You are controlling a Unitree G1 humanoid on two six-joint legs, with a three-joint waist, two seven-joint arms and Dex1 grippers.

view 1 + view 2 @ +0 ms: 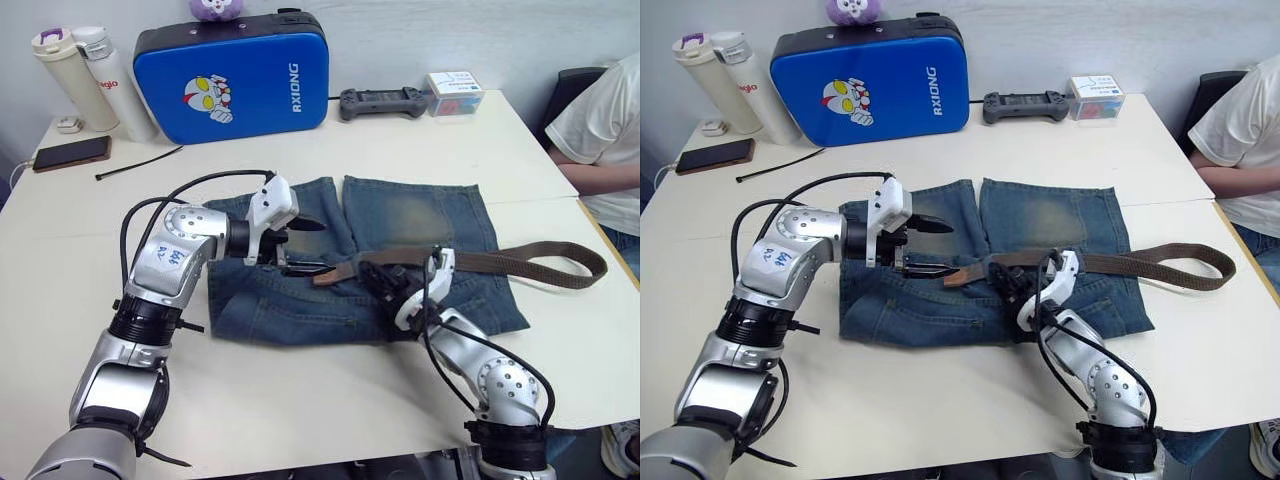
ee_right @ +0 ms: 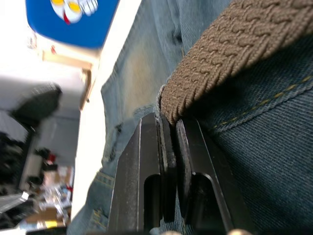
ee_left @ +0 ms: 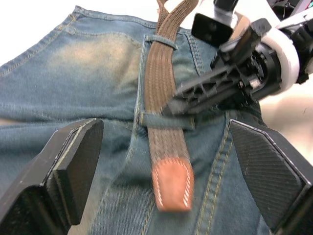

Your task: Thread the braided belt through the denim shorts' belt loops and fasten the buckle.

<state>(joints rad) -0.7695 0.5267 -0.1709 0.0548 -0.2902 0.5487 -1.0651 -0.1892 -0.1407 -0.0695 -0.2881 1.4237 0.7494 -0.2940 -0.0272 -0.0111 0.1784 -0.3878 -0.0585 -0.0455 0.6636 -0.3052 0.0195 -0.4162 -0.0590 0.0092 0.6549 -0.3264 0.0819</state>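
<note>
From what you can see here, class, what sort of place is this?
Probably an office or lab: a white table holds a game controller, a smartphone and two flasks, with a seated person beside it.

belt (image 3: pixel 164 98) woven cloth, rough | shorts (image 1: pixel 420 215) matt denim | case (image 1: pixel 230 75) glossy

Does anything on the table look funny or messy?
Nothing is spilled or broken. The braided belt is only partly threaded: it runs under two belt loops on the denim shorts, and its long end trails off them.

Mid-frame, a dark-brown braided belt (image 1: pixel 500 262) lies across faded blue denim shorts (image 1: pixel 420 225); the left gripper (image 1: pixel 303 247) gapes at its tan tip.
</note>
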